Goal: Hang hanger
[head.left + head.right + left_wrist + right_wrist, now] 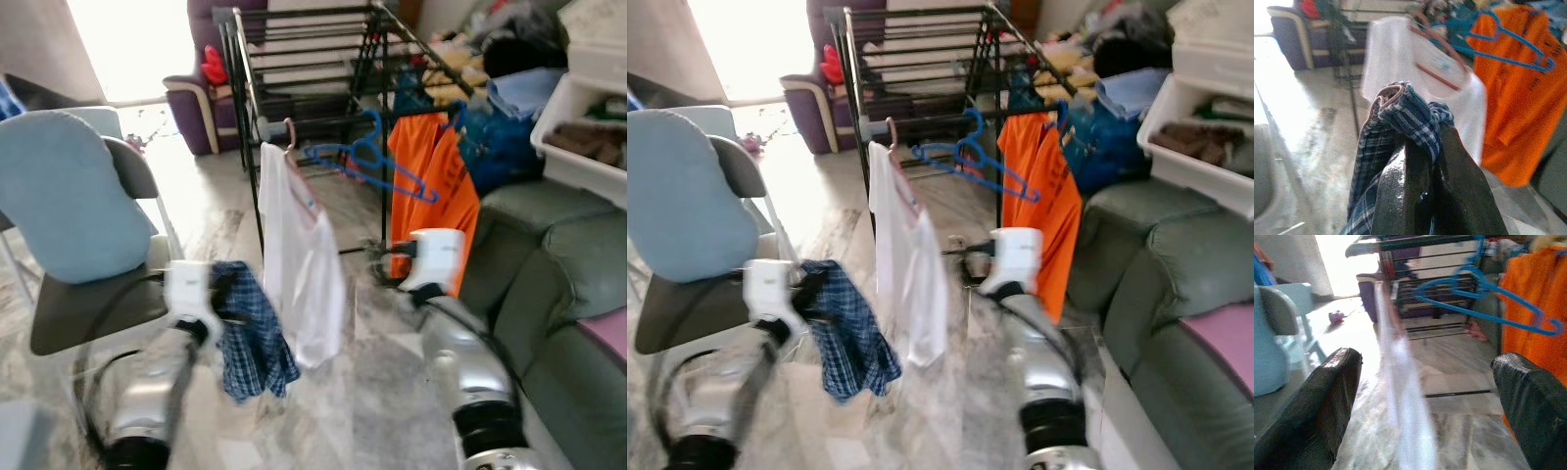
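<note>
- Left gripper (1420, 161) sits lower left of the head view, fingers pinched on a blue plaid garment (253, 328) hanging from it.
- Right gripper (1425, 396) sits centre-right, fingers spread wide, holding nothing.
- White shirt (299, 264) on a pink hanger (294, 162) hangs from the black drying rack (304, 59), centre frame.
- An empty blue hanger (377, 162) and an orange shirt (436, 186) hang to its right.

A blue-checked garment is being held up, draped and hanging limp, just beside a white shirt (302, 274) that is hanging from the black drying rack (294, 59).
</note>
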